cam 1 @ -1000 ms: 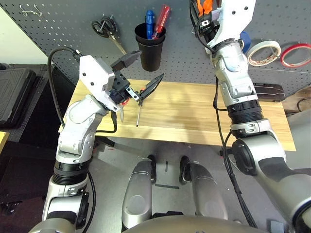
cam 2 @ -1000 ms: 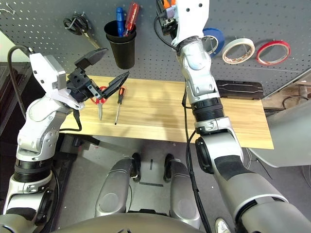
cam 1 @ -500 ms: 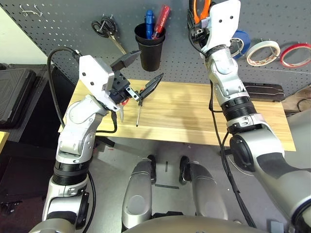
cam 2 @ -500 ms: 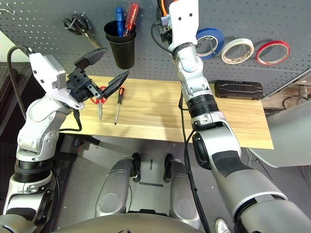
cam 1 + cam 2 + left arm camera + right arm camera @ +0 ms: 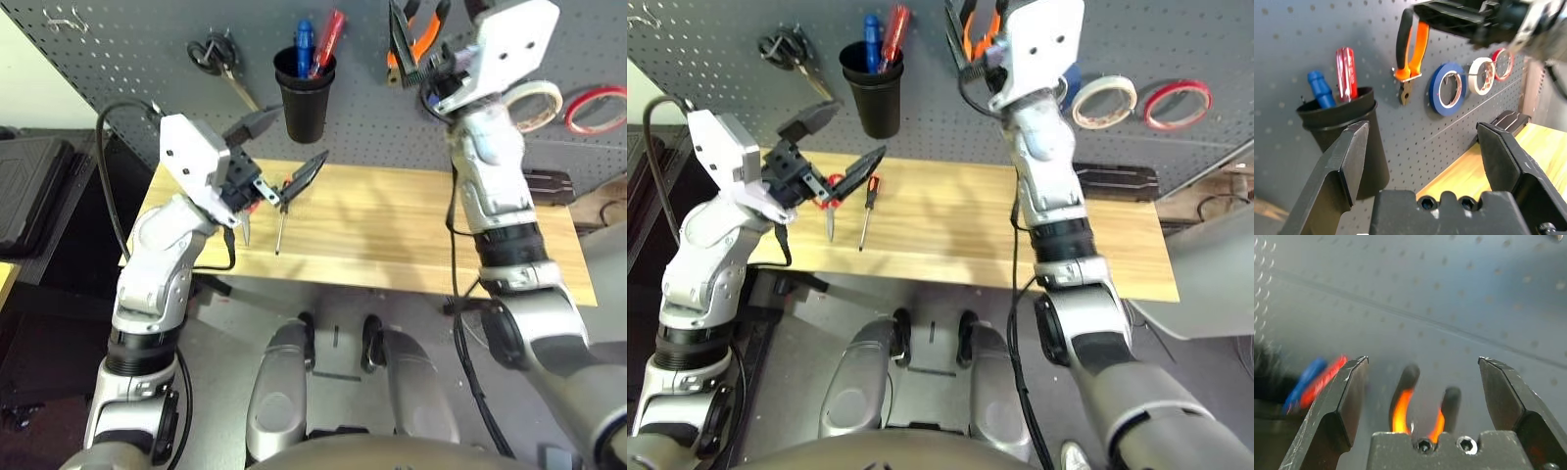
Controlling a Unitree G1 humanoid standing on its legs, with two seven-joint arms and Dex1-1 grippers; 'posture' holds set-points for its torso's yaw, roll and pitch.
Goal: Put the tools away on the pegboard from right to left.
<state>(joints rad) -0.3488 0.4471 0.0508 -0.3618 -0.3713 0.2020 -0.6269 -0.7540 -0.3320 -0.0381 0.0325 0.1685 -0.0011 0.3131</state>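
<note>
The orange-and-black-handled pliers (image 5: pixel 1419 49) hang on the pegboard (image 5: pixel 176 88), between the black cup (image 5: pixel 305 103) and the blue tape roll (image 5: pixel 1439 88). My right gripper (image 5: pixel 1424 358) is released, fingers spread wide with nothing clenched; the handles show between them in my wrist view, but I can't tell whether I touch them. To the right, past the blue roll, hang the white tape roll (image 5: pixel 1473 78) and then the red tape roll (image 5: pixel 1179 127).

Left of the pliers, bare board gives me room up to the cup's rim, where a blue handle and a red one stick up. Black-handled scissors (image 5: pixel 784 44) hang farther left.

Nearer me, the black-and-orange-handled screwdriver (image 5: pixel 865 220) lies on the table (image 5: pixel 362 225), just right of the red-handled scissors (image 5: pixel 830 225). From the screwdriver rightward, the wood is open as far as the near edge; at the far right, a black case (image 5: pixel 1117 183) narrows that room.

My left gripper (image 5: pixel 1422 125) is spread too, grasping nothing, near the cup above the table's far left side. My left arm reaches forward, angled inward at the wrist; my right arm stretches across the table's right part to the board.
</note>
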